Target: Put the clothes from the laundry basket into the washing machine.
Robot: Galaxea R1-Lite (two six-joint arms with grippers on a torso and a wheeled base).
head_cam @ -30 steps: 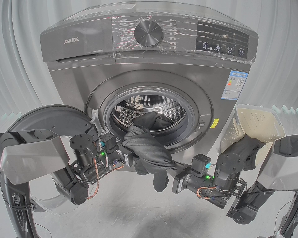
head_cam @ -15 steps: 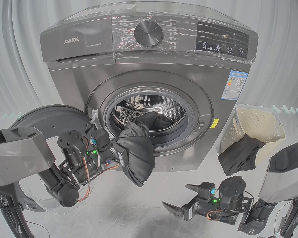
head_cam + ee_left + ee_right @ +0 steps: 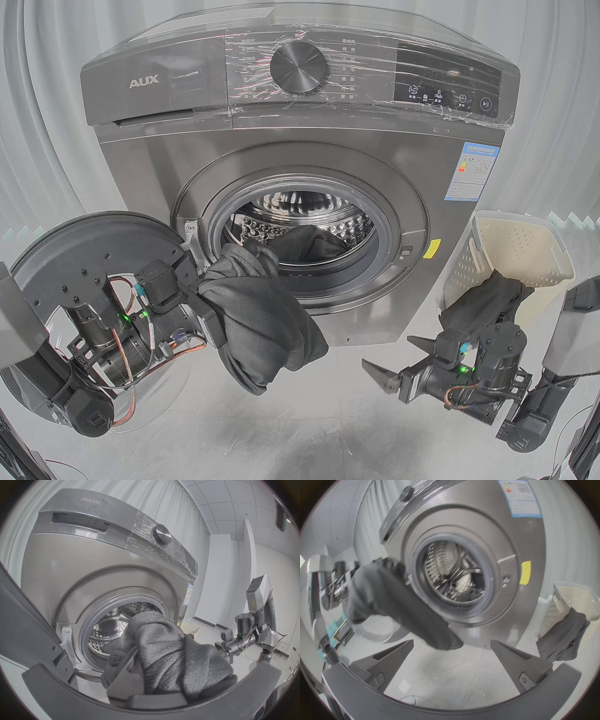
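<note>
The washing machine (image 3: 300, 156) fills the middle. Its round door (image 3: 94, 250) is swung wide open at 9 o'clock of the porthole (image 3: 382, 244), and the cream laundry basket (image 3: 531, 250) stands tilted just beside the machine at 4 o'clock.

The dark grey garment (image 3: 262, 312) is bunched over the left gripper (image 3: 215, 315). The gripper's fingers are buried in the folds but plainly clamped on the cloth. The garment's top edge is in front of the porthole lip at 8 o'clock, clear of it, while most of its bulk sags outside and below the opening, above the floor (image 3: 350, 425).

Dark cloth (image 3: 309, 240) already lies in the drum (image 3: 300, 209) (I cannot tell whether it belongs to the same piece). A second dark garment (image 3: 484, 306) droops over the basket's front rim. The right gripper (image 3: 390, 356) sits low at 5 o'clock of the porthole, spread wide and holding nothing.

The main risk, as I judge it, is weight. If the garment is let go here, the hanging part would likely drag it down onto the floor. Even if it is pushed inward, a trailing tail could stay draped over the seal and foul the door. The left arm is also close against the open door, so a swing could knock it. A pull on the draped garment might tip the light basket.
</note>
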